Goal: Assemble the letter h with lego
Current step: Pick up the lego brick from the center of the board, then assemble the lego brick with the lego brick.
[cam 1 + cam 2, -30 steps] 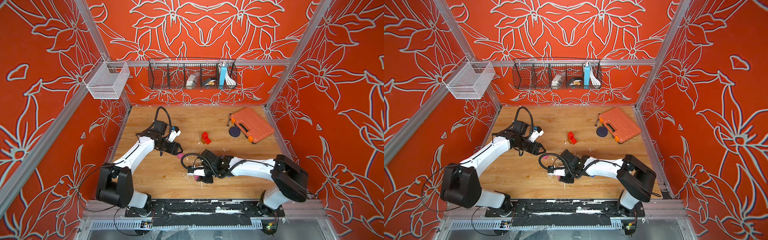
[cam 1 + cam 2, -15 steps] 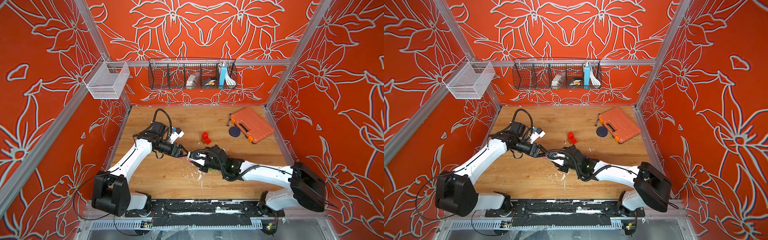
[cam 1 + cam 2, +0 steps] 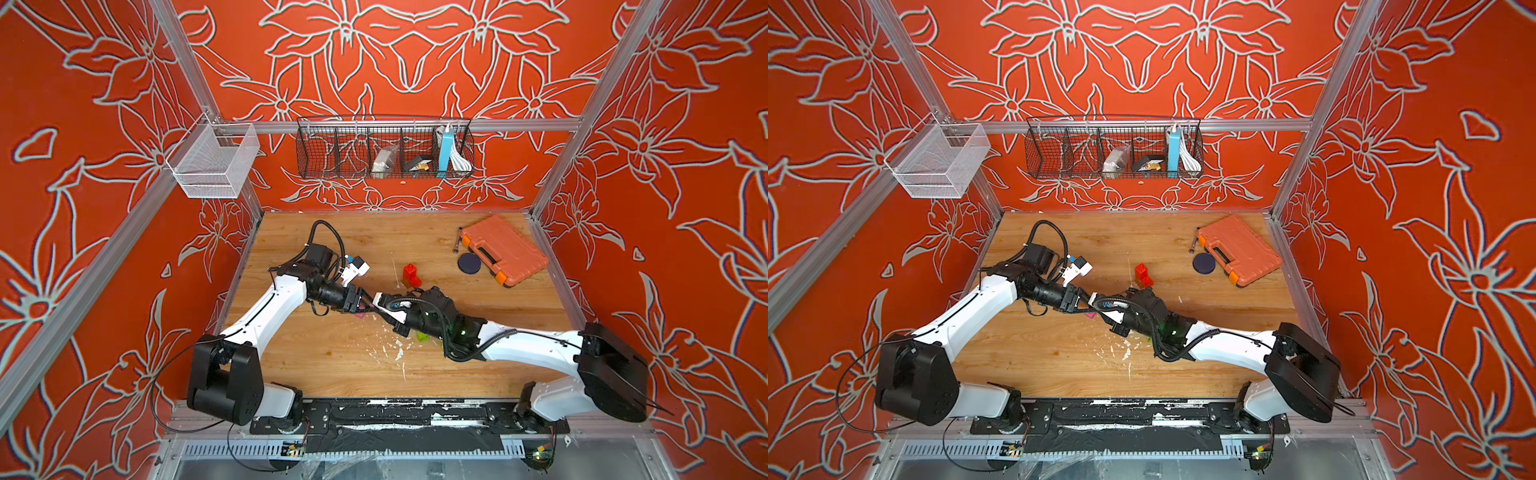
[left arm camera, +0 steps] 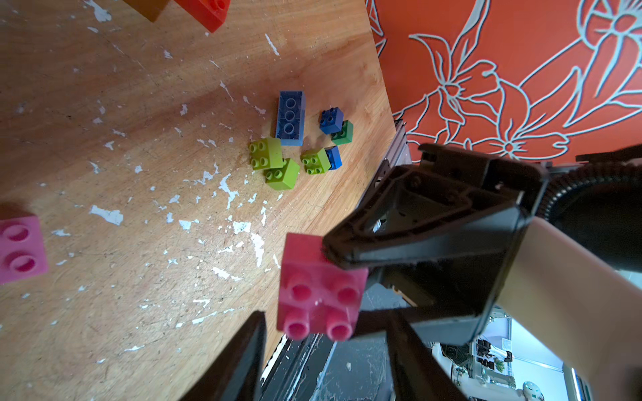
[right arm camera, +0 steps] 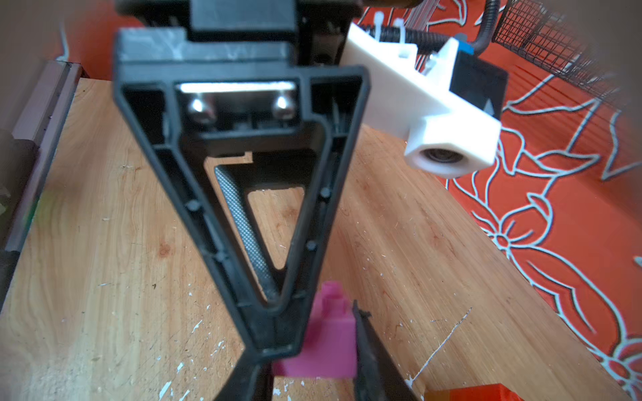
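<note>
**Front rail.** Both arm bases are seated. The right arm's shoulder sits further toward the right wall than it did a second ago.

**Near part of the table [image 3: 332, 365].** A cluster of lime green bricks [image 4: 265, 154], a long blue brick [image 4: 290, 118], smaller blue ones and a dark green brick [image 4: 343, 132] lies on the wood. In both top views the right forearm covers most of it (only a lime edge shows).

**Table centre.**
- The two grippers now meet tip to tip. A second ago they were well apart, with the right one nearer the front.
- The right gripper [image 5: 309, 343] pinches the held pink brick [image 4: 319, 277], its studs facing the left wrist camera.
- The left gripper [image 4: 326, 314] has its fingers spread on either side of that brick. A gap shows on one side, and contact cannot be confirmed.
- A loose pink brick [image 4: 21, 246] lies on the wood just beside the meeting point, toward the front.

**Beyond centre.** A red brick [image 3: 410, 275] stands with a brown brick [image 4: 146, 8] beside it, both unmoved.

**Far right.** The orange tool case [image 3: 505, 249] and the dark disc [image 3: 469, 262] just beside it are unchanged.

**Back wall.** The wire basket [image 3: 384, 149] hangs as before.
</note>
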Tool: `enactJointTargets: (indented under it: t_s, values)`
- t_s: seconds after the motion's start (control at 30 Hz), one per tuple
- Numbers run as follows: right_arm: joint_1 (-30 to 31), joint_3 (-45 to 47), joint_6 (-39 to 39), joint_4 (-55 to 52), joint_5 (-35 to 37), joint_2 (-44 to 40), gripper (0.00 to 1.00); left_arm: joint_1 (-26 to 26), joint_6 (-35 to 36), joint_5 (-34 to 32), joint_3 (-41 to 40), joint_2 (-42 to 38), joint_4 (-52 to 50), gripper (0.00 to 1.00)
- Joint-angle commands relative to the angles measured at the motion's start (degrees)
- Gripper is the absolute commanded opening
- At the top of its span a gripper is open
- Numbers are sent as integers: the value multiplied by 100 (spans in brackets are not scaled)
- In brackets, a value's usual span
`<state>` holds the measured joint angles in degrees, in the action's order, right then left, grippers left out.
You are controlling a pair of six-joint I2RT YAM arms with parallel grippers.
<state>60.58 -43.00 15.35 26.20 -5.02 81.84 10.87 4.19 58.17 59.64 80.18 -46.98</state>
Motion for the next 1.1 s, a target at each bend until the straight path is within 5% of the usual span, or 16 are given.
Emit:
enactJointTargets:
  t_s: [0.0,0.37,0.47,0.6,0.87,1.07]
  values:
    - [68,-158,-129,347,-138,50,30,20,-122,-17,161,104,34,53]
    - [121,-299,-167,309,-188,172,31,38,-201,-166,83,-10,252,28]
    - [121,-256,-230,303,-153,196,44,38,-16,-370,126,-20,92,25]
    - [115,-77,-198,-116,-108,51,66,38,348,-1426,23,-63,147,24]
    - [-42,660,-496,-593,327,-646,75,492,852,-4118,-123,94,572,24]
    - [-175,926,-766,-636,499,-1013,81,854,779,-4863,52,698,547,25]
